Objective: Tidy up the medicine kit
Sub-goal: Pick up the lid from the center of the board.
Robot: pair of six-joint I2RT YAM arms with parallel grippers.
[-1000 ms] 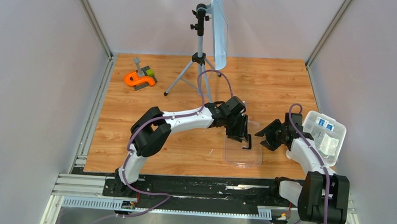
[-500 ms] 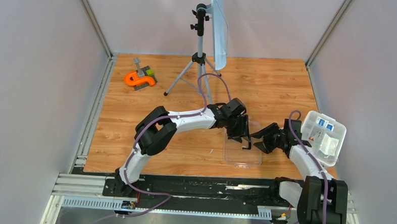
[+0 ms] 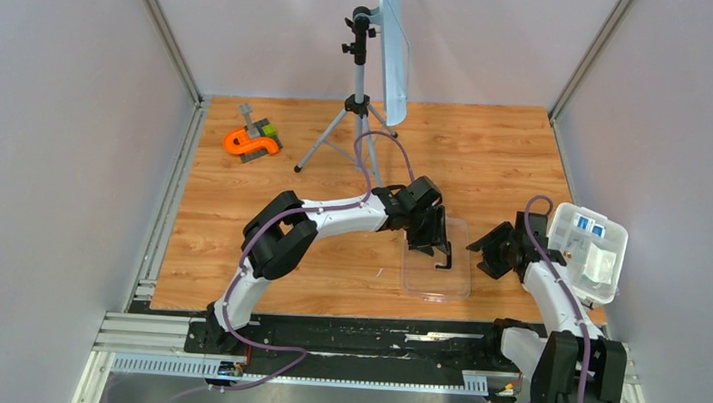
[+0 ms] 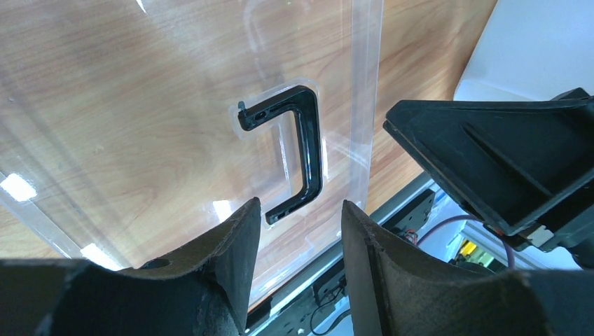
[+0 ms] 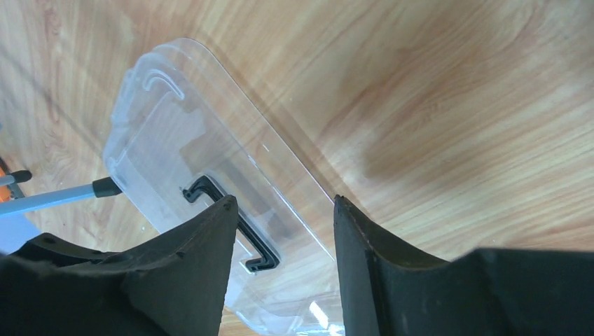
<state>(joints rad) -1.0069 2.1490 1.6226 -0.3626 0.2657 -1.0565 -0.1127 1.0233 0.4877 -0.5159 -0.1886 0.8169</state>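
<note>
The medicine kit's clear lid point(image 3: 436, 276) lies flat on the wooden table, its black handle point(image 3: 444, 256) facing up. My left gripper point(image 3: 431, 241) hovers over the lid's far part, open, with nothing between its fingers. The left wrist view has the handle point(image 4: 298, 150) just ahead of that gripper point(image 4: 301, 217). My right gripper point(image 3: 480, 254) stands to the right of the lid, open and empty. Its wrist view looks over the lid point(image 5: 210, 140) and handle point(image 5: 235, 227). The white tub point(image 3: 566, 212) sits at the right edge, holding blue-and-white packets point(image 3: 590, 225).
An orange-and-grey tool point(image 3: 251, 142) lies at the far left of the table. A camera tripod point(image 3: 357, 106) stands at the far middle. Grey walls close in both sides. The black rail point(image 3: 347, 342) with the arm bases runs along the near edge.
My left gripper has opened a little wider above the lid. The right gripper swung toward the lid, then drew back to the right. The tub has shifted slightly to the right.
</note>
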